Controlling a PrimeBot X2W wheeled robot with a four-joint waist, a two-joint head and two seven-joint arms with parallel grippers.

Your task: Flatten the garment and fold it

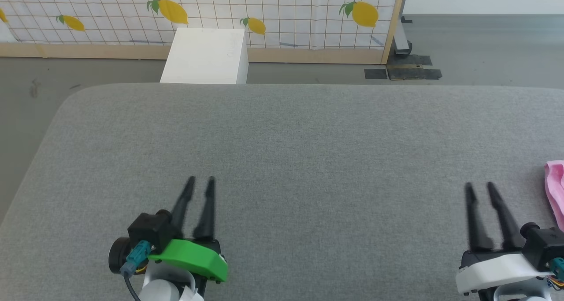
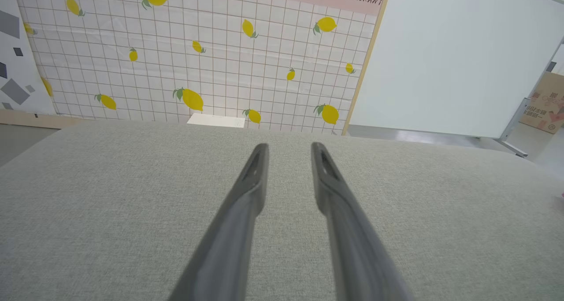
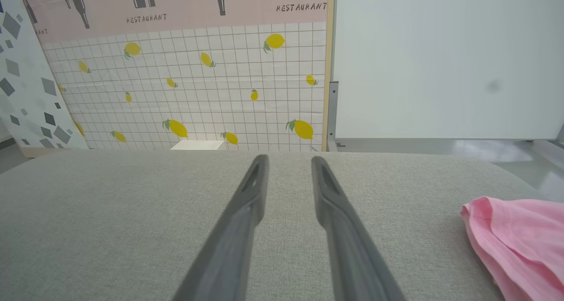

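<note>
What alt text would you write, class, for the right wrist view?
The right claw, open and empty, points across a grey fabric-covered surface. A crumpled light-pink soft knit garment lies apart at its right. Behind stands a white grid-patterned panel with yellow lemons.

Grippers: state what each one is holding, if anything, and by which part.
Nothing is held. The left gripper and right gripper are open and empty; the garment lies apart, untouched.

"RESTAURANT" x2 on pink wall poster (image 3: 185,5) under bottle silhouettes, same word on poster in left wrist view, cardboard box (image 2: 545,102) print illegible
</note>
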